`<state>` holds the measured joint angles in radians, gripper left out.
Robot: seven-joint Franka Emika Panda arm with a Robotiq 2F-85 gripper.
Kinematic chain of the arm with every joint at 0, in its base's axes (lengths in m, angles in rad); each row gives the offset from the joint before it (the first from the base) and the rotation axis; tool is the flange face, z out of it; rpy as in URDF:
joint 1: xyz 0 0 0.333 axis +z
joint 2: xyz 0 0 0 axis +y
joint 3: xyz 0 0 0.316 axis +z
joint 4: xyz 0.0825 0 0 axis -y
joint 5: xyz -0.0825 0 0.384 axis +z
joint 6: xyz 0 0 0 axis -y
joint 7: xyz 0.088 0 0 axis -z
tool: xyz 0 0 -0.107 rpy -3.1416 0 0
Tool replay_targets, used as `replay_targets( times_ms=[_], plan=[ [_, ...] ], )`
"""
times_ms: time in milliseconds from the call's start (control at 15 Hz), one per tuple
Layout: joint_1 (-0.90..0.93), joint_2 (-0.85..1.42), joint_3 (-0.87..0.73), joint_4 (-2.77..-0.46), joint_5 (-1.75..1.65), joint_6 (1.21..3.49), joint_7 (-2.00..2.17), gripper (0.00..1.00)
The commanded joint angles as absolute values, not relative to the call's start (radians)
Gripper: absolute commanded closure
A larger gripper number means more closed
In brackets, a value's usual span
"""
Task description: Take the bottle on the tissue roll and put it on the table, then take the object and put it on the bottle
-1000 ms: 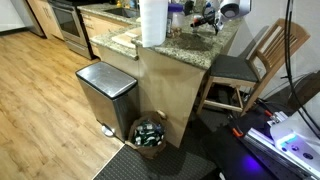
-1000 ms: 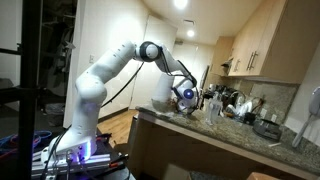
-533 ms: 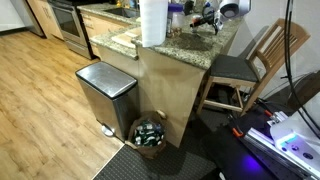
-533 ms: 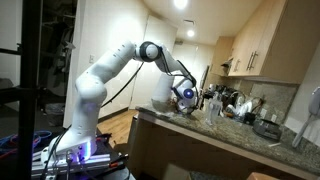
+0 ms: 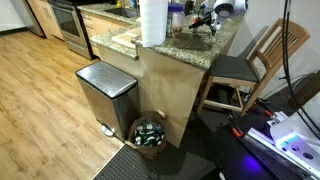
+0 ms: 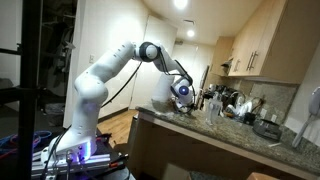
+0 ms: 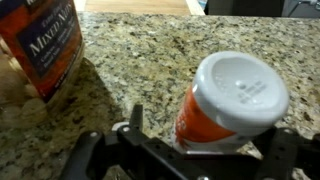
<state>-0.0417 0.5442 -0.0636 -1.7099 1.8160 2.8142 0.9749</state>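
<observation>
An orange bottle point(image 7: 232, 105) with a white cap stands upside down on the speckled granite table point(image 7: 130, 60). My gripper point(image 7: 215, 128) is open around it: the left finger point(image 7: 135, 118) stands clear of the bottle's side, and the right one is in view too. In both exterior views the gripper point(image 5: 205, 18) point(image 6: 183, 96) hangs low over the counter, just beside the tall white tissue roll point(image 5: 153, 22). Nothing shows on top of the roll. A brown jar with a blue label point(image 7: 42, 42) stands at the upper left of the wrist view.
A steel pedal bin point(image 5: 105, 93) and a basket point(image 5: 150, 134) stand on the floor before the counter's wood base. A wooden chair point(image 5: 250, 62) is at the counter's end. Dishes and utensils point(image 6: 235, 105) crowd the counter further along.
The gripper has shifted slightly sideways over the counter. The tissue roll and the other things have not moved.
</observation>
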Motion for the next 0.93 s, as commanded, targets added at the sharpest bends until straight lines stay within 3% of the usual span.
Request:
replay_targets(
  times_ms=[0, 267, 533, 867],
  plan=[
    [-0.001, 0.567, -0.075, -1.663, 1.927, 2.982, 0.920, 0.00],
    [0.035, 0.578, -0.092, -1.632, 1.978, 3.107, 0.902, 0.00],
    [-0.016, 0.534, 0.017, -1.824, 1.715, 3.102, 1.233, 0.00],
    [0.025, 0.505, -0.042, -1.923, 1.422, 3.057, 1.719, 0.00]
  ],
)
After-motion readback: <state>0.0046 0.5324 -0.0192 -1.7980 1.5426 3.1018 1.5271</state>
